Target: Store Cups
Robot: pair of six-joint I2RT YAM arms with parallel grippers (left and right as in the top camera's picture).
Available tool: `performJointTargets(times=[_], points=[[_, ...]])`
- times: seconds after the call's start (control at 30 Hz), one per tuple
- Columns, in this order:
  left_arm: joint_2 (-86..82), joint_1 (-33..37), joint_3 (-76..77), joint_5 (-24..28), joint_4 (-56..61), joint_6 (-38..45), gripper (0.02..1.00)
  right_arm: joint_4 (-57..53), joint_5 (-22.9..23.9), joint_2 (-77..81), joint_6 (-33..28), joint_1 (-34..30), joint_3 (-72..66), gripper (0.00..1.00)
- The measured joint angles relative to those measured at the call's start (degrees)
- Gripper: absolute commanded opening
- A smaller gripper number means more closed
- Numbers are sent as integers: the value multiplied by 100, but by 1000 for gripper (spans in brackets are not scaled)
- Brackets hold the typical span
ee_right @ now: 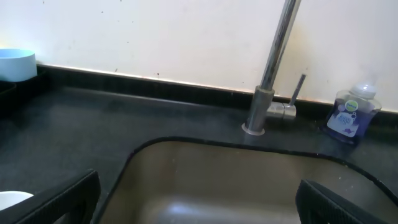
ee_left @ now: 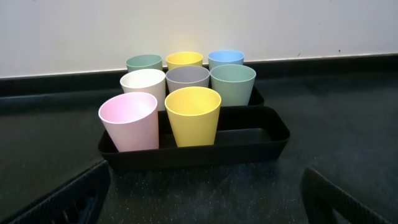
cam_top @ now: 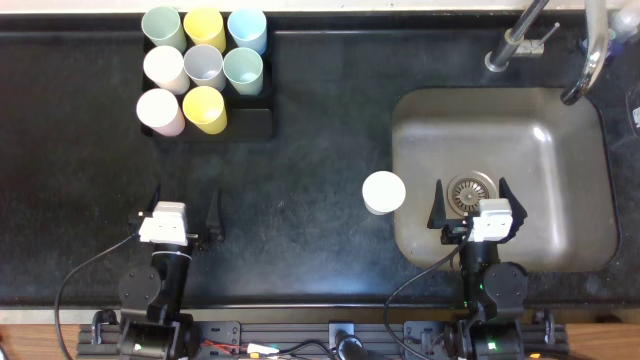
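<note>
Eight cups (cam_top: 204, 66) fill the tray (cam_top: 255, 122) ahead of the left gripper's (cam_top: 186, 212) spread fingers. One white cup (cam_top: 384, 192) stands on the tabletop (cam_top: 300, 200), just beside the right gripper's (cam_top: 473, 202) spread fingers, likely the last to store.

Faucet (ee_right: 274, 74) and soap bottle (ee_right: 351, 116) stand behind the sink (ee_right: 205, 171), blue cup (ee_right: 15, 65) apart.
</note>
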Motion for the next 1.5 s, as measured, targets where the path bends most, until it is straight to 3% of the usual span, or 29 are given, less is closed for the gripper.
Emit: performJointTargets(times=[0.3, 0.5, 0.7, 0.87, 1.13, 1.5], points=[[0, 0, 0, 0, 0, 0, 1000, -199, 0, 9, -2, 0, 142, 998], [-2, 0, 0, 2, 0, 2, 1000, -3217, -20, 940, -2, 0, 3193, 998], [-2, 0, 0, 0, -7, 2, 998, -6074, -481, 3587, 195, 11, 6395, 993], [0, 0, 0, 2, -2, 2, 998, -7484, -590, 6030, 264, 407, 7600, 996], [-2, 0, 0, 2, 0, 2, 1000, -7606, -769, 8129, -153, 726, 7711, 996], [-2, 0, 0, 2, 0, 2, 1000, -7545, -1141, 9055, -1071, 745, 7711, 998]])
